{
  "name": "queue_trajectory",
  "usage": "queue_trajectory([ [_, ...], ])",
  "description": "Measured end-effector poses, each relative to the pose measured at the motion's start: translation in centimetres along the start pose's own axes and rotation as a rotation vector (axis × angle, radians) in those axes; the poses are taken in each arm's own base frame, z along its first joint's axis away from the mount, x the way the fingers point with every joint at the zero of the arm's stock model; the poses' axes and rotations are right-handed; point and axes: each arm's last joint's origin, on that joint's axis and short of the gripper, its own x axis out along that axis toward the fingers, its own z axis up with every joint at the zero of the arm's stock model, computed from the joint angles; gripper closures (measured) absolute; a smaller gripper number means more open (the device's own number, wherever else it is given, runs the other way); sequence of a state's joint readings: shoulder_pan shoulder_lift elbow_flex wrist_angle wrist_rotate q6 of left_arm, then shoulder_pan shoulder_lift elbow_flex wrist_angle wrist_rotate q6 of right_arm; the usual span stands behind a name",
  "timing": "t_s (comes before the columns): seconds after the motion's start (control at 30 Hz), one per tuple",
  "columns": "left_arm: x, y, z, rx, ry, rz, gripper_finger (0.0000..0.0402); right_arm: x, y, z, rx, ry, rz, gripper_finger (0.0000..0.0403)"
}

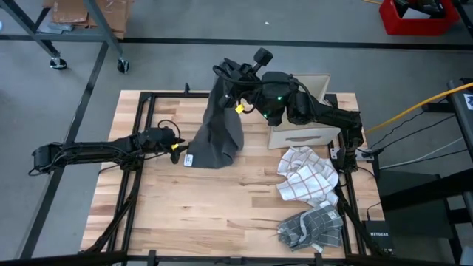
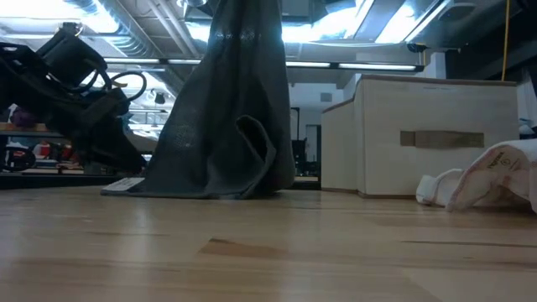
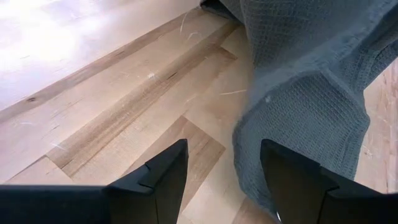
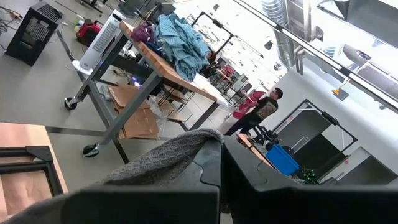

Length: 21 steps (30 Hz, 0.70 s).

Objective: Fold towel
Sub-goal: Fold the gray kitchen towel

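Dark grey waffle-weave towel [image 1: 219,125], soft and limp, hangs from the right gripper [image 1: 235,80], jaws pinching its top edge, hem on the table [image 1: 222,207]; left gripper [image 3: 221,180], jaws spread, should take the free lower corner.

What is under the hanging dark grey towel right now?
The dark grey towel hangs from the shut right tool, its lower edge bunched on the wooden table. A white tag shows at its foot. Whatever else the heap covers is hidden.
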<state>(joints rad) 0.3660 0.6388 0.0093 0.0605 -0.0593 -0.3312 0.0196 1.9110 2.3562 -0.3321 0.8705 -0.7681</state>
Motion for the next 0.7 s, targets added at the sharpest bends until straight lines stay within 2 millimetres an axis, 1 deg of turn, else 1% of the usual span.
queue_trajectory([
  [0.13, 0.0, 0.0, 0.0, -0.001, 0.000, -0.005, 0.0208, 0.0, -0.3, 0.3, 0.041, -0.025, -0.023, 0.0394],
  [0.27, 0.0, -0.1, -0.1, -0.001, 0.019, -0.046, 0.0208, -0.1, -0.7, 0.7, 0.088, -0.055, -0.048, 0.0394],
  [0.57, 0.5, -0.3, -0.9, -0.004, 0.142, -0.140, 0.0208, -0.1, -1.0, 1.0, 0.120, -0.096, -0.047, 0.0394],
  [0.7, 0.8, -0.6, -1.2, 0.045, 0.173, -0.161, 0.0212, -0.1, -1.0, 1.0, 0.123, -0.099, -0.047, 0.0394],
])
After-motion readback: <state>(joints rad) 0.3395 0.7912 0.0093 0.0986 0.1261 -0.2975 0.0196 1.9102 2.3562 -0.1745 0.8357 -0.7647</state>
